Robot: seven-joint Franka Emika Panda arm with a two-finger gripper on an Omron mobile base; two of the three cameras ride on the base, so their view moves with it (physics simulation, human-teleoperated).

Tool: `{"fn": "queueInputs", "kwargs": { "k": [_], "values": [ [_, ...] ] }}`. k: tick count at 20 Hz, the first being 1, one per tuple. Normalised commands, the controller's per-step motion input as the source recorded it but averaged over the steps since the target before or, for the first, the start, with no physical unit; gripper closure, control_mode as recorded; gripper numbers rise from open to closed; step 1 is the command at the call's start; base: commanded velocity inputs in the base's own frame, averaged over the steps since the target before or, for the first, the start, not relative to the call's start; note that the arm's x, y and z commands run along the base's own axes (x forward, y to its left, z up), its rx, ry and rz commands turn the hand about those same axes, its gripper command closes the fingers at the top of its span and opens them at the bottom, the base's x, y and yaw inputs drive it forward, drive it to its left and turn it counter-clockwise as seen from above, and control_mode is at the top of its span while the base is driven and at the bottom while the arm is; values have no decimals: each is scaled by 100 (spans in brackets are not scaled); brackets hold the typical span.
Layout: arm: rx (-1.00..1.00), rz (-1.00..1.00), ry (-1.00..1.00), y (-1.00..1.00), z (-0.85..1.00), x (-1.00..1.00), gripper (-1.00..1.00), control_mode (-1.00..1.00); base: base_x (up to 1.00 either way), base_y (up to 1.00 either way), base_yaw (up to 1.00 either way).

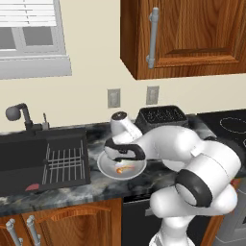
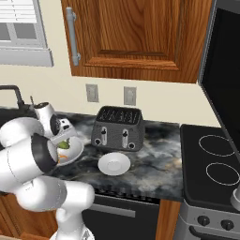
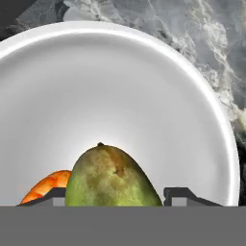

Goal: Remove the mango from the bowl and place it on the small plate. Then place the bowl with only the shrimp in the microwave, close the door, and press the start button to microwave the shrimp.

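The grey bowl (image 3: 120, 86) sits on the dark marble counter beside the sink, and my gripper (image 3: 114, 194) reaches down into it. The yellow-green mango (image 3: 110, 178) stands between my two fingertips (image 3: 185, 196), its sides touching both. The orange shrimp (image 3: 48, 186) lies just beside it on the bowl's floor. From the side, the mango (image 2: 63, 145) sits under the hand with the shrimp (image 2: 62, 156) below it in the bowl (image 2: 77, 151). The small white plate (image 2: 114, 164) lies to the bowl's right. The microwave's dark glass door (image 2: 225, 70) stands open at the upper right.
A black toaster (image 2: 117, 127) stands behind the plate. The sink with its rack (image 1: 65, 163) lies left of the bowl (image 1: 108, 169), faucet (image 1: 19, 115) behind. A stovetop (image 2: 211, 159) is to the right, and a wooden cabinet (image 2: 136, 33) hangs overhead.
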Motion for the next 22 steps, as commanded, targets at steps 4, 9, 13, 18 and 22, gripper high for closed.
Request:
{"fn": "queueInputs", "kwargs": {
  "k": [4,9,13,18,22],
  "values": [
    [0,-1,-25,-30,79,-52,100,-100,0,0,0],
    [2,-7,-15,-73,80,-50,100,-100,0,0,0],
    [10,-14,-1,-100,53,-30,100,-100,0,0,0],
    [21,-18,0,-100,18,-32,100,-100,0,0,0],
    [20,-20,7,-100,0,-13,100,-100,0,0,0]
  ]
}}
